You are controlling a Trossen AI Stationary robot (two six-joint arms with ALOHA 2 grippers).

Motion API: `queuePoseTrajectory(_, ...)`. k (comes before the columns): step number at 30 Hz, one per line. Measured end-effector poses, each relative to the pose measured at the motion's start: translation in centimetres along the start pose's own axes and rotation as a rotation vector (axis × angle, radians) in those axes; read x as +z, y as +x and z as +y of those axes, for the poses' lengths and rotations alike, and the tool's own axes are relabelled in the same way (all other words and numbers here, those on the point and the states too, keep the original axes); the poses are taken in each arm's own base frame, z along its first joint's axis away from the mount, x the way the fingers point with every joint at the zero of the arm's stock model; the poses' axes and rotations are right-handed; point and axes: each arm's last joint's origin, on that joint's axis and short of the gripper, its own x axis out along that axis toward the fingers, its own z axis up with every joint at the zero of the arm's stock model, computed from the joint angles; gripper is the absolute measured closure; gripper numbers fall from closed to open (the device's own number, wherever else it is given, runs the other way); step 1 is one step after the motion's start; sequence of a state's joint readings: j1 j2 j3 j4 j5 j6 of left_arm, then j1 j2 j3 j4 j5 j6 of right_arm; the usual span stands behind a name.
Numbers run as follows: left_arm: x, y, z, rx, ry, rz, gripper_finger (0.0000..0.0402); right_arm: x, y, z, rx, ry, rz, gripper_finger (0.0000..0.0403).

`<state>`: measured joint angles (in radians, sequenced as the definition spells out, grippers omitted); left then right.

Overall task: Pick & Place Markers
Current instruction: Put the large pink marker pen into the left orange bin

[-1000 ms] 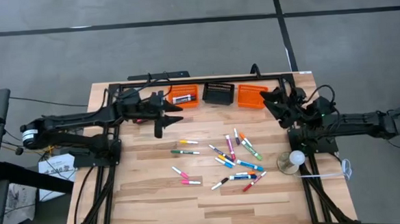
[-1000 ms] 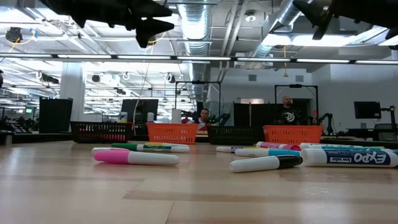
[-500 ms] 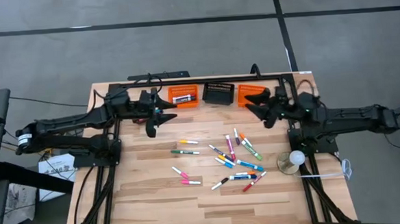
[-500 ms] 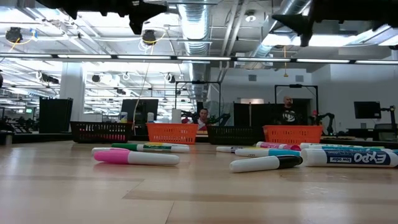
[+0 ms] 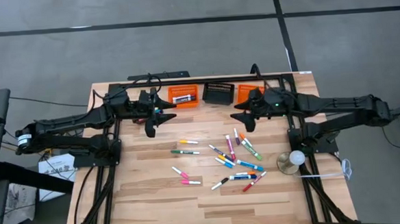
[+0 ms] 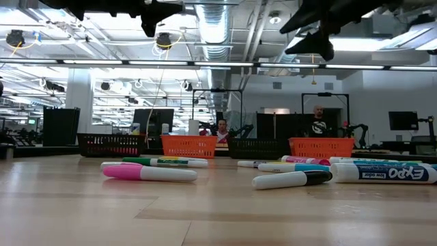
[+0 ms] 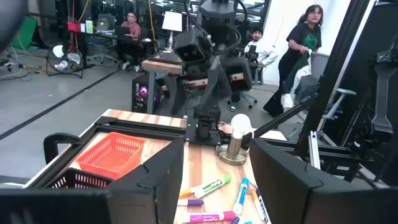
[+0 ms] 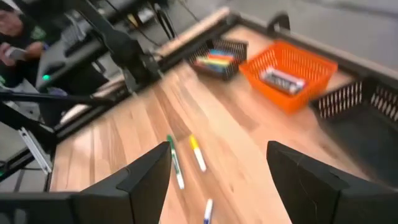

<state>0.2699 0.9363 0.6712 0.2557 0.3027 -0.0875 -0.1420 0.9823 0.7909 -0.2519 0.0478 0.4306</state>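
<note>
Several markers (image 5: 233, 158) in pink, blue, green, orange and yellow lie flat and scattered on the middle of the wooden table; the low view shows a pink marker (image 6: 149, 173) and a black-capped one (image 6: 164, 162) nearest. My left gripper (image 5: 160, 119) hovers high over the far left of the table. It points level toward the right arm and is open with nothing between its fingers (image 7: 217, 186). My right gripper (image 5: 241, 117) hangs above the far side of the marker patch. It is tipped down toward the table, open and empty (image 8: 217, 180).
Along the far edge stand orange basket (image 5: 183, 96), black basket (image 5: 218, 92) and orange basket (image 5: 249, 93). A further black basket (image 8: 217, 56) holds coloured markers. A bulb on a round stand (image 5: 293, 160) is at the right. People are in the room behind.
My right gripper has swung from the far right corner toward the table's middle, out over the markers, and has tipped from pointing up to slanting down. My left gripper has drawn back a little toward the left and risen slightly, then kept still. No marker has moved.
</note>
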Motion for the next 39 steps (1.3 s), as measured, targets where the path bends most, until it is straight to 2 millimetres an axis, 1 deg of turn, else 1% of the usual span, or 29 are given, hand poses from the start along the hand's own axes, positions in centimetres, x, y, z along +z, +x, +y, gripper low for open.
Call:
queuePoseTrajectory(9, 0.0, 0.0, 0.0, 0.0, 0.003, 0.001, 0.0217, -0.9, 3.0, 1.1, 0.025, -0.003, 0.176, 0.0148)
queuePoseTrajectory(14, -0.1, 0.0, 0.0, -0.006, 0.049, 0.011, 0.0217, -1.8, 4.3, 1.2, -0.044, -0.061, 0.363, 0.0148)
queuePoseTrajectory(18, -0.1, 0.0, -0.3, -0.108, 0.072, 0.017, 0.0217, -2.1, 5.3, 1.5, -0.057, -0.135, 0.447, 0.0148)
queuePoseTrajectory(21, -0.2, 0.0, -0.5, -0.178, 0.073, 0.022, 0.0217, -2.2, 6.1, 1.9, -0.032, -0.236, 0.478, 0.0148)
queuePoseTrajectory(26, -0.4, -0.1, -0.6, -0.231, 0.055, 0.046, 0.0217, -1.9, 6.6, 2.4, -0.005, -0.43, 0.577, 0.0148)
queuePoseTrajectory(32, -0.6, -0.1, -0.6, -0.238, 0.027, 0.071, 0.0217, -1.3, 6.6, 2.6, 0.003, -0.555, 0.69, 0.0148)
queuePoseTrajectory(36, -0.6, -0.4, -0.7, -0.275, 0.02, 0.083, 0.0217, -1.2, 6.7, 2.9, 0.032, -0.637, 0.705, 0.0148)
queuePoseTrajectory(39, 0.0, -1.1, -1.0, -0.319, 0.033, 0.054, 0.0217, -1.3, 6.6, 3.1, 0.064, -0.742, 0.709, 0.0148)
